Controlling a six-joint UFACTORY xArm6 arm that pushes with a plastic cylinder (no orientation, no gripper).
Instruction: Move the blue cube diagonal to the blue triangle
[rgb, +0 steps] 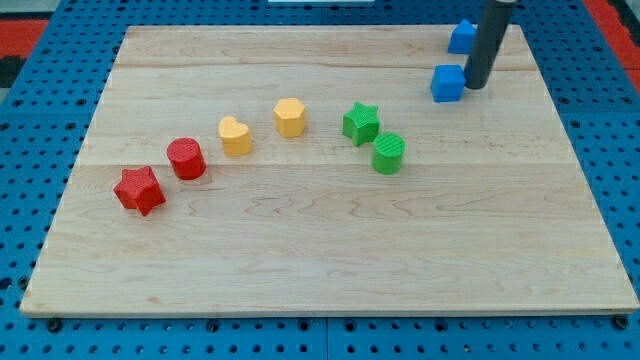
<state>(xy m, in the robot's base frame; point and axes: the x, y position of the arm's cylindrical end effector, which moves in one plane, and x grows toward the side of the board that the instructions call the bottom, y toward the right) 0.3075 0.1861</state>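
The blue cube (448, 83) sits on the wooden board (330, 240) near the view's top right. The blue triangle (461, 37) lies just above it, partly hidden behind the dark rod. My tip (476, 85) rests on the board right beside the cube's right side, touching or almost touching it. The rod rises from there to the view's top edge.
A green star (361, 123) and a green cylinder (389, 153) sit left of and below the cube. Further left run a yellow hexagon (290, 117), a yellow heart (236, 136), a red cylinder (186, 159) and a red star (139, 190). The board's right edge is close to the cube.
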